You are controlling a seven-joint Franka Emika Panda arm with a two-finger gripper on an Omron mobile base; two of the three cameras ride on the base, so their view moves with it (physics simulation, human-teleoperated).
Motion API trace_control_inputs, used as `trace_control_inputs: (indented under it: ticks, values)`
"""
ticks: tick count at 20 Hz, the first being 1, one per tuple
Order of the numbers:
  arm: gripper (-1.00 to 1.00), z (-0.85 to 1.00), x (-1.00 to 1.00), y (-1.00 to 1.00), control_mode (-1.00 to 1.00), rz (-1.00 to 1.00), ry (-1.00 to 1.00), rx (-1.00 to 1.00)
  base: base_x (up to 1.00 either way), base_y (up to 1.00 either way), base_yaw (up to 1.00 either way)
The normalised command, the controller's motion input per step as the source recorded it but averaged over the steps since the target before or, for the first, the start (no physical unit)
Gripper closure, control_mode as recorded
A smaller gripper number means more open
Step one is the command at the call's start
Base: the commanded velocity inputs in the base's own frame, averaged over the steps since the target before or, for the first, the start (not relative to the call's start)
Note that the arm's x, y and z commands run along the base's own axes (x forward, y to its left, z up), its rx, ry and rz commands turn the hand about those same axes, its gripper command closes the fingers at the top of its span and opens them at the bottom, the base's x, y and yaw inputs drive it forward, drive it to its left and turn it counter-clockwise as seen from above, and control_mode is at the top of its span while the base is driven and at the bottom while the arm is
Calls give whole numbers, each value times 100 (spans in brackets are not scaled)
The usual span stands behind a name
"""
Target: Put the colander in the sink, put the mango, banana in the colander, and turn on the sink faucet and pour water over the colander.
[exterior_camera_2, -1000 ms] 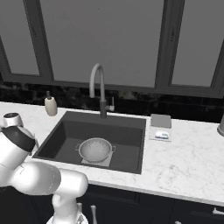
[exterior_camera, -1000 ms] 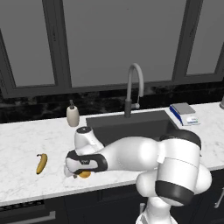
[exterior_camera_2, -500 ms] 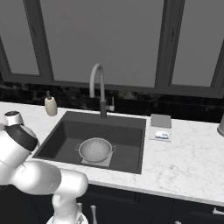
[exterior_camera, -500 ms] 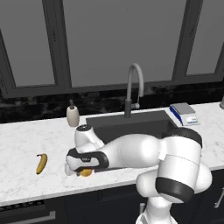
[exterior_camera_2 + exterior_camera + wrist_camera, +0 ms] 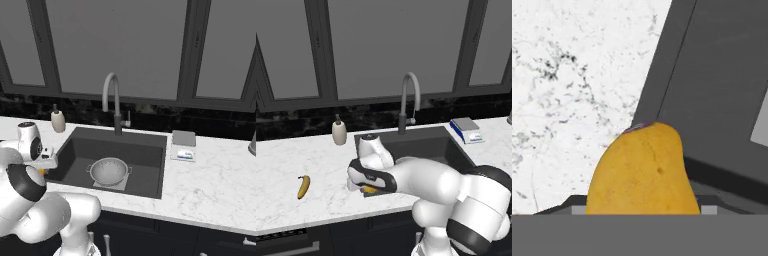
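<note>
The mango (image 5: 643, 170) is mostly hidden from behind the arm — in the left base view just a sliver of orange-yellow (image 5: 370, 189) shows under the white hand, and the gripper's (image 5: 367, 186) fingertips are buried beneath the wrist. From the hand's own camera the fruit looms large at the bottom, its lower part cut off, so the pads themselves cannot be made out. The fruit sits between the jaws, which stand partly spread about it; whether they actually pinch it I cannot tell. It is low over the white marble table (image 5: 286, 165), right at the dark edge of the sink (image 5: 145, 150). The colander (image 5: 108, 171) sits in the basin on the lighter grey square, well apart from the hand. The banana (image 5: 303, 186) lies alone on the table, off to the left. Behind the basin rises the sink faucet (image 5: 113, 102), with a small beige soap dispenser (image 5: 339, 132) beside it, and a flat blue-and-white scale (image 5: 466, 130) past the far rim.
</note>
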Motion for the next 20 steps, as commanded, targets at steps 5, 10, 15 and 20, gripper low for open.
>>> trace_control_inputs:
  ticks: [5,10,15,20]
  values:
    - [100,20,27,-62,-100,-16,0,0,0,0,0]
    - [100,5,48,-55,-100,-21,0,-1,0,0,0]
    - [100,-1,72,-42,-100,-25,7,-7,0,0,0]
    - [100,-14,87,-17,-100,-19,11,-11,0,0,0]
